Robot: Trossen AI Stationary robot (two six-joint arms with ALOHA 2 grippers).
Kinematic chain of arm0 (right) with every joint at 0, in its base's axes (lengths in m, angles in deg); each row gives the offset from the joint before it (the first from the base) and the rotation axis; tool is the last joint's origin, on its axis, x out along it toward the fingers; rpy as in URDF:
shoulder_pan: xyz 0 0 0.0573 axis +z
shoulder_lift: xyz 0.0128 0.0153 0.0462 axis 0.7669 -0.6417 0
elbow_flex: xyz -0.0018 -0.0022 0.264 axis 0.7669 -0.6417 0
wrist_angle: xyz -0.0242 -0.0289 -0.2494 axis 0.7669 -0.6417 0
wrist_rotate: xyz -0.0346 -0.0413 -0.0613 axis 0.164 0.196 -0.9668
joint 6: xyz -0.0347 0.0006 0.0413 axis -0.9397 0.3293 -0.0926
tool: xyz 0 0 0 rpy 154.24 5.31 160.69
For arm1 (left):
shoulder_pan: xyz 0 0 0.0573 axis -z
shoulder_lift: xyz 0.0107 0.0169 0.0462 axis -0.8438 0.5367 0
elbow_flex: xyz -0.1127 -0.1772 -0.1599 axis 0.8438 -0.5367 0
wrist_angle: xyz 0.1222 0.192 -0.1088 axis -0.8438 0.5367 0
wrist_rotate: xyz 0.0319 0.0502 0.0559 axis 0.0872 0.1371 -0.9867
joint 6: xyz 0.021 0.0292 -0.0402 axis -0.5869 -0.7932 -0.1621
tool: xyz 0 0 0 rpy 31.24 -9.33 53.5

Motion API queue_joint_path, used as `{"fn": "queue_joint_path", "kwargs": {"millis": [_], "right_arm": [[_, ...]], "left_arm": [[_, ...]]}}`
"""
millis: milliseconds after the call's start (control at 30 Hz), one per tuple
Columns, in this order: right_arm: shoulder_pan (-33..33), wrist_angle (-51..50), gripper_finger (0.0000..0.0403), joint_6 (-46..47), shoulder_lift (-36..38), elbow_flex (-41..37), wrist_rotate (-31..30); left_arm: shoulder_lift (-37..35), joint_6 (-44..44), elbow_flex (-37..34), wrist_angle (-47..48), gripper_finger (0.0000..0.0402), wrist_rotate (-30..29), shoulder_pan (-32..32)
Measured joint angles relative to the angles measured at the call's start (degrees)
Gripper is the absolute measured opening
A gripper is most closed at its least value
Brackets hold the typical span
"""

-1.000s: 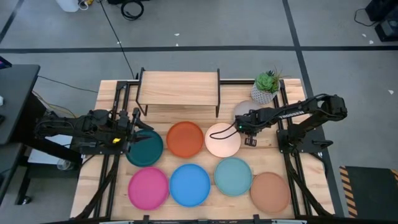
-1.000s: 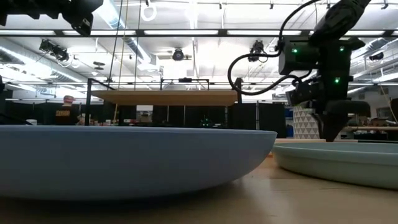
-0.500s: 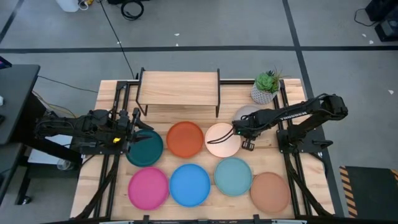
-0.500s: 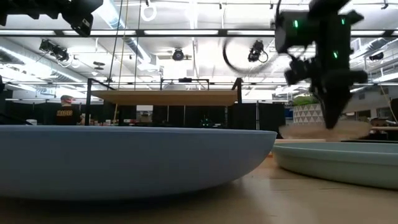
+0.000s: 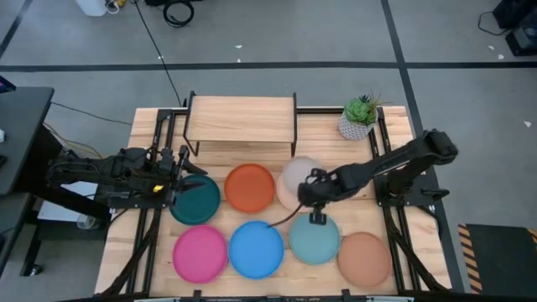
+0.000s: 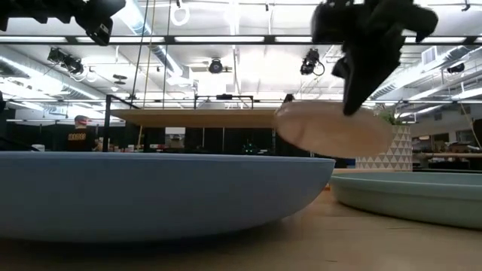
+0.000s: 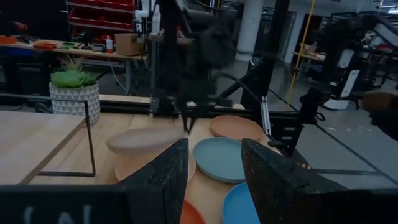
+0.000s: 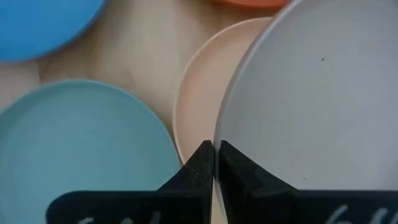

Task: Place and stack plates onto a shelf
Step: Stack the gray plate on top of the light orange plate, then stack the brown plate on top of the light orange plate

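From above, the right gripper [image 5: 312,186] is pinching the rim of the round shallow grey plate [image 5: 298,176], holding it raised over the round cream plate [image 5: 289,200], which is lying on the slatted wooden worktop [image 5: 151,126] between the round orange plate [image 5: 249,187] and the pale teal plate [image 5: 314,237]; the low light-wood shelf on thin black legs [image 5: 242,120] is standing bare behind this row, a small potted plant [image 5: 359,117] is sitting near the right end of the shelf, and the left gripper [image 5: 186,172] is waiting over the dark teal plate [image 5: 195,200], its fingers parted; the pink plate [image 5: 200,252], blue plate [image 5: 256,248] and tan plate [image 5: 364,258] are lying along the front. At worktop level, the grey plate [image 6: 334,129] is hanging tilted in the air under the right gripper [image 6: 354,102], at about the height of the shelf [image 6: 199,117] beyond. Past the left wrist's open fingers [image 7: 165,174], the grey plate [image 7: 144,139] is floating above the cream one [image 7: 127,165]. At the right wrist, the two fingers [image 8: 200,163] are squeezing nearly together on the grey plate's [image 8: 311,106] edge, over the cream plate [image 8: 202,93]
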Motion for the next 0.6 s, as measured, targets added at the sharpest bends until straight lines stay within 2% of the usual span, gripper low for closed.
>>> {"fn": "queue_joint_path", "kwargs": {"millis": [167, 300, 467, 600], "right_arm": [[0.91, -6.69, 0.0023, -4.55, -11.51, 9.05, -1.07], [0.64, -12.54, 0.0024, -4.83, -17.80, 13.53, -0.01], [0.11, -13.66, 0.0039, -3.89, -20.51, 14.73, 1.91], [-0.01, -12.91, 0.0069, -3.13, -20.60, 14.73, 1.93]], "left_arm": [[0.00, 0.04, 0.00, 0.00, 0.0157, -0.16, 0.00], [0.00, 0.04, 0.00, 0.07, 0.0157, -0.15, 0.00], [0.00, 0.07, 0.00, 0.07, 0.0157, -0.15, 0.00], [0.00, 0.07, 0.00, 0.07, 0.0157, -0.13, 0.00]]}}
